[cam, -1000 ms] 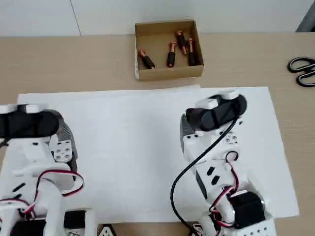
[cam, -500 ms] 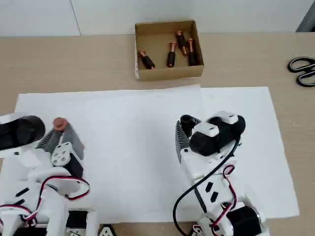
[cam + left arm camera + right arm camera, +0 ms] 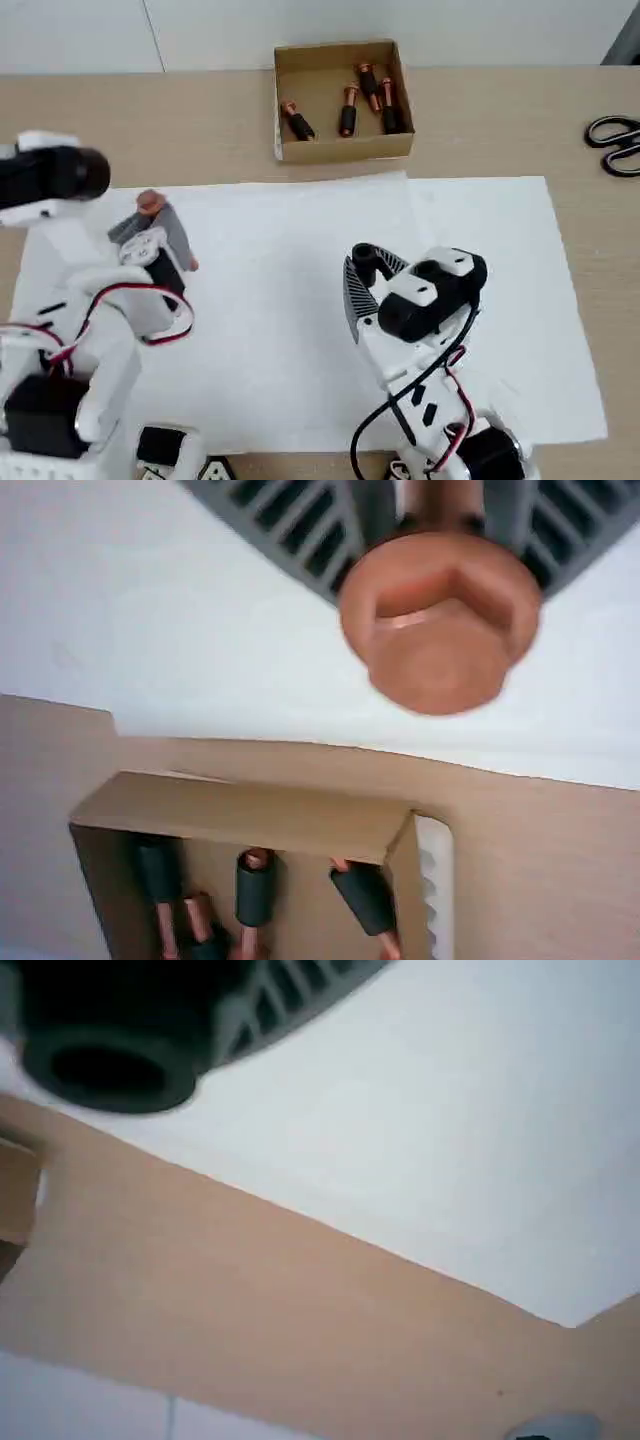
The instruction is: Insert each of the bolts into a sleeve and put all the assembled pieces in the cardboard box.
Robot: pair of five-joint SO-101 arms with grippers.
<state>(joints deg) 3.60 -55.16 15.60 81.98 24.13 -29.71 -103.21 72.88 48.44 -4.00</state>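
My left gripper (image 3: 152,218) is shut on a copper bolt (image 3: 150,201), held above the left side of the white paper. In the left wrist view the bolt's hex head (image 3: 440,622) sticks out past the grey fingers (image 3: 290,525). My right gripper (image 3: 366,265) is shut on a black sleeve (image 3: 365,252) over the paper's middle right. The sleeve's open end (image 3: 108,1068) shows in the right wrist view. The cardboard box (image 3: 340,150) stands at the table's far middle. It holds several assembled pieces (image 3: 347,112), also seen from the left wrist (image 3: 255,885).
A large white paper sheet (image 3: 280,290) covers the wooden table under both arms. Scissors (image 3: 615,143) lie at the far right edge. Bare tabletop runs between the paper and the box (image 3: 250,815).
My left arm has swung up and away from the near edge, bringing the bolt into sight. The right arm has drawn back toward the near side with the sleeve.
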